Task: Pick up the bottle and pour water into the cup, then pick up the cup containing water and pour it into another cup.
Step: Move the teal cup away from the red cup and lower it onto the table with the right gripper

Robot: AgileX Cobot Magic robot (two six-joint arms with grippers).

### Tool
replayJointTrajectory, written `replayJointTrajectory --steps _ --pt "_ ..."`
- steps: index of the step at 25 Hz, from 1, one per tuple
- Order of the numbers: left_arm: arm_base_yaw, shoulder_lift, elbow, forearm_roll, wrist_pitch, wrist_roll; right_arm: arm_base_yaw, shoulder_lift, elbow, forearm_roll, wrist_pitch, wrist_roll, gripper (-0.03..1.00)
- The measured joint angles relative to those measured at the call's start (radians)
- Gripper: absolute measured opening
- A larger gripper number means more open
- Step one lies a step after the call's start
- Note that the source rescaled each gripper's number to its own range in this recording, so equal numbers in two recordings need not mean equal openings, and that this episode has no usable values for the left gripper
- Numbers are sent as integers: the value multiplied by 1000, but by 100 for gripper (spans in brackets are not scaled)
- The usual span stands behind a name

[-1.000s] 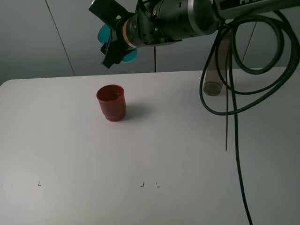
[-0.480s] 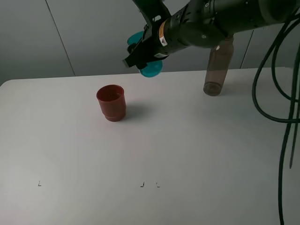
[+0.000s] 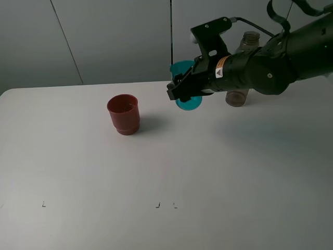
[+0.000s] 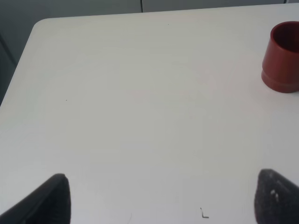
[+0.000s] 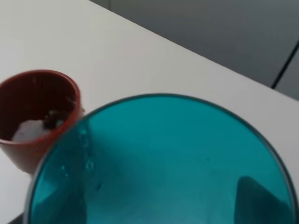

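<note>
- Since earlier, your right tool (image 3: 183,92) carried the cup (image 3: 186,91) rightward, away from another cup (image 3: 124,114); pinching the cup.
- Both pours look done; set it down.
- Left tool (image 4: 159,198) spread, idle.

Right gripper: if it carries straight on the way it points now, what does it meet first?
Likely the red cup. The right gripper, shut on the teal cup, points left across the table toward it with nothing between. Depth and height are unclear; it may pass above the rim.
</note>
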Motion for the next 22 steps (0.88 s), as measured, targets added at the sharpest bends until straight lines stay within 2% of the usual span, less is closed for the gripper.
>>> replayJointTrajectory --steps 8,14,17,22 --pt "0 0 0 0 0 7 -69 53 35 34 -144 -85 8" --pt "0 0 0 0 0 7 -80 156 51 57 -362 -153 8" --pt "0 0 0 0 0 7 -80 202 52 57 -414 -191 8" --pt "0 0 0 0 0 7 -84 272 52 57 -444 -222 8"
